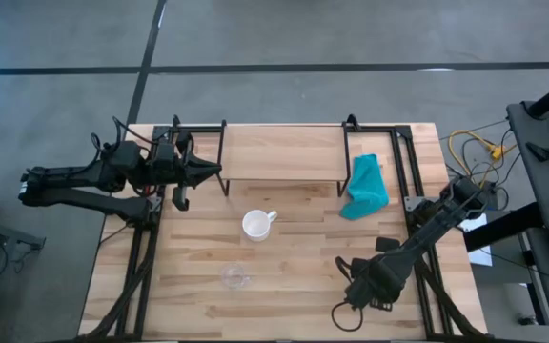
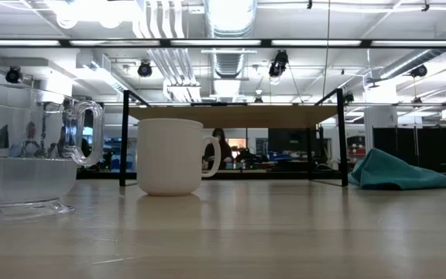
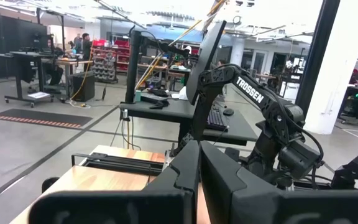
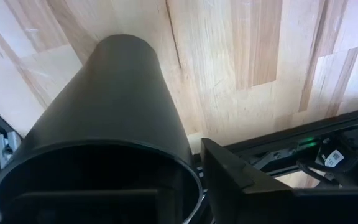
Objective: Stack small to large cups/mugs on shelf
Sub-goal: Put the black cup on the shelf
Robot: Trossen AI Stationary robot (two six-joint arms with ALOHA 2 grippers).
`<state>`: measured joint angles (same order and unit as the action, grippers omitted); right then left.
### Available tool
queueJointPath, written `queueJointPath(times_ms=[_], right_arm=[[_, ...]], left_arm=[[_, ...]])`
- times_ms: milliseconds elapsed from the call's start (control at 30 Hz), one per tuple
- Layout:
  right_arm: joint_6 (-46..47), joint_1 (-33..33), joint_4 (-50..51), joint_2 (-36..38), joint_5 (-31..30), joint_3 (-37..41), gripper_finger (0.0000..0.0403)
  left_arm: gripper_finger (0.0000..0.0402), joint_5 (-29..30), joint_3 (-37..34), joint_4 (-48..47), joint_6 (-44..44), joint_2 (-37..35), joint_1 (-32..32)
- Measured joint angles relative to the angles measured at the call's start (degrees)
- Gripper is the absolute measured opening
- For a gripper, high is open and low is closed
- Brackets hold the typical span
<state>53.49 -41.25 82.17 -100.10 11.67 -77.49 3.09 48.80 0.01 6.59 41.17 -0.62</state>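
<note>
Black cup (image 4: 110, 112): gripped by the right gripper (image 1: 362, 286) at the table's (image 1: 294, 305) near right edge, one finger (image 4: 241, 177) against its rim. White mug (image 1: 256, 225): upright at mid-table, in front of the shelf (image 1: 284, 152). Glass cup (image 1: 234, 277): nearer the front edge. Teal cloth (image 1: 365, 187): beside the shelf's right end. Left gripper (image 1: 203, 171): fingers (image 3: 179, 180) pressed together, at the shelf's left end.
</note>
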Motion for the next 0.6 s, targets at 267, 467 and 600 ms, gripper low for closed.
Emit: queueJointPath(times_ms=[267,467,600], right_arm=[[-1.97,3.23,2.29,1.73,0.23,-2.59,0.0010],[-5.36,8.40,8.08,3.11,-0.54,-7.29,0.0009],[-7.17,13.66,7.96,4.96,-3.75,-11.29,0.0009]], left_arm=[[0.0000,0.02,0.00,0.02,0.00,-0.07,0.00],[0.0000,0.15,0.00,0.10,0.00,-0.02,0.01],[0.0000,0.39,0.00,1.10,0.09,0.04,0.02]])
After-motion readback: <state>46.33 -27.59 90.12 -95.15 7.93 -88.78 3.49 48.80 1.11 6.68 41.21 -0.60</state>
